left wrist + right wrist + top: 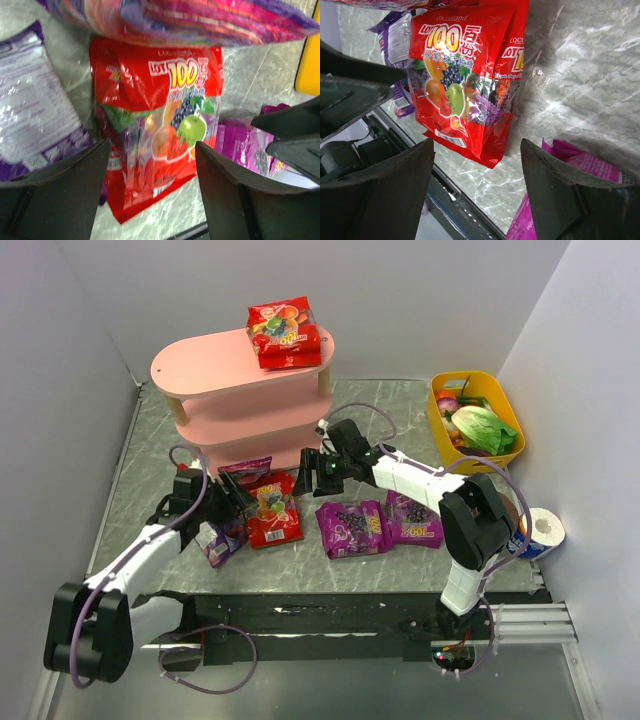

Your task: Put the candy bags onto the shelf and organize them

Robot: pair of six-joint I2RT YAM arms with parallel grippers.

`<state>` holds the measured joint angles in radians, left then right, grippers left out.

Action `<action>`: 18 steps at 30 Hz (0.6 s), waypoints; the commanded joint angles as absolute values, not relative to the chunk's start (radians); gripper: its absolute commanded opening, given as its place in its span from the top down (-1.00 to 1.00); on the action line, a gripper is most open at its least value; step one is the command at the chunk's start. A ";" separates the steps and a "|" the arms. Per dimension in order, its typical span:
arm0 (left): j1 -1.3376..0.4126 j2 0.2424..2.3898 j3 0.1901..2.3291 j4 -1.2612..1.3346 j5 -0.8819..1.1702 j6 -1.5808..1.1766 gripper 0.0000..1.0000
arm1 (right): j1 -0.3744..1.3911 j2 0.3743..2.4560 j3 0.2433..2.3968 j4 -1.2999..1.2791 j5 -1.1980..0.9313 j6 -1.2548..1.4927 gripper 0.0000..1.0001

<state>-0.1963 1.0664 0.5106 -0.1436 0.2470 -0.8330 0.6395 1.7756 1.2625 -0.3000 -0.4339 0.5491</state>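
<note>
shelf: the pink three-tier oval shelf [215, 365] with pale posts stands at the far left of the marbled surface [400, 410]
shelved red packet: one red fruit packet [285, 332] lies on the top tier, near its right end
loose red packet: the second red fruit packet [272, 512] lies flat and face up on the surface, just in front of the shelf's foot, between the two grippers
upper blue-violet packet: it [245, 472] lies at the shelf's foot, and in the left wrist view its edge lies over the top of the loose red packet
lower blue-violet packet: it [218, 540] lies with its printed white back up, just left of the loose red packet and partly under the left arm
grape packets: the left magenta packet [352, 528] and the right magenta packet [415, 520] lie side by side, edges touching, to the right of the loose red packet
left gripper: it [232, 502] hangs low over the loose red packet's left side; its jaws stand apart, the packet shows in the gap, and nothing is clamped
right gripper: it [312, 472] reaches in from the right, over the same packet's upper right corner; its jaws are apart and hold nothing
yellow tub: it [475, 390] sits at the far right, well apart from the packets, with green vegetables [482, 428] inside
white roll: it [545, 530] stands at the right edge, beside the right arm
</note>
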 commanded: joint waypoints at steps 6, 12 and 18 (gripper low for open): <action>-0.221 1.193 0.456 0.080 0.285 -0.853 -0.33 | 0.647 1.743 1.266 -0.321 -0.416 0.534 -0.53; -0.253 1.236 0.459 0.091 0.272 -0.848 0.09 | 0.647 1.752 1.278 -0.342 -0.413 0.531 -0.53; -0.265 1.226 0.485 0.058 0.273 -0.833 0.82 | 0.647 1.738 1.269 -0.354 -0.399 0.528 -0.53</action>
<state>-0.2527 1.2350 0.4580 0.0399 0.2626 -0.8440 0.6399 1.7752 1.2621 -0.3382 -0.4217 0.5407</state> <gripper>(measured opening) 0.163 0.765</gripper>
